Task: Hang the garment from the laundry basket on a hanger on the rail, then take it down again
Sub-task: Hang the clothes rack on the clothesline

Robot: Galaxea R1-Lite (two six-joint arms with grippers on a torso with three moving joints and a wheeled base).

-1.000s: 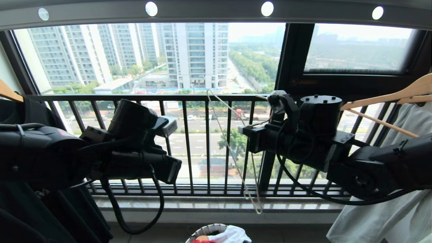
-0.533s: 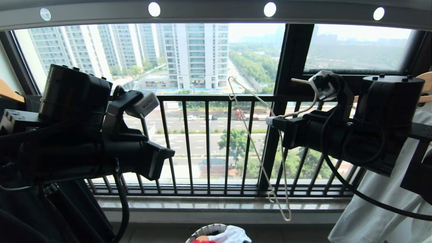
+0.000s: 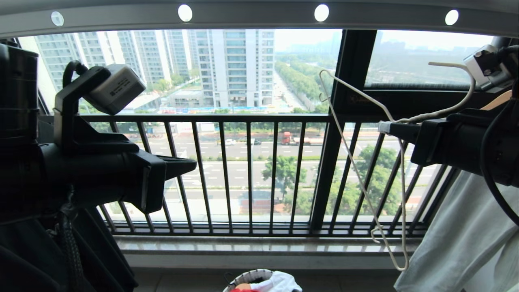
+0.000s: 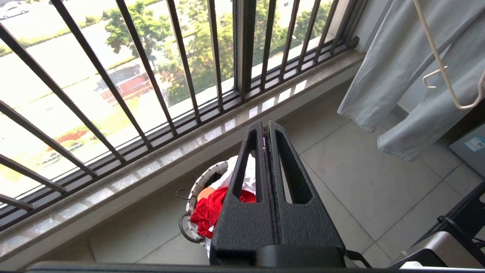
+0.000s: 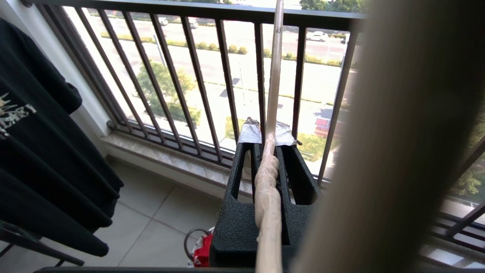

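Right pincer (image 3: 385,127) risen, clamping hanger (image 3: 365,170), left pincer (image 3: 190,164) closed empty, tiled balcony.

rails: one rail (image 3: 251,18), four round holes showing
wire hangers: one hanger (image 3: 365,174)
laundry baskets: one laundry basket (image 4: 195,189)
red garments: one garment (image 4: 206,212)
grippers: two, left gripper (image 4: 265,131) and right gripper (image 5: 267,131)
black T-shirts: one black T-shirt (image 5: 34,151)

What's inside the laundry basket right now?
The laundry basket on the floor holds the red garment with some white cloth on top of it. The left gripper, shut and empty, covers part of the basket, so anything deeper is hidden.
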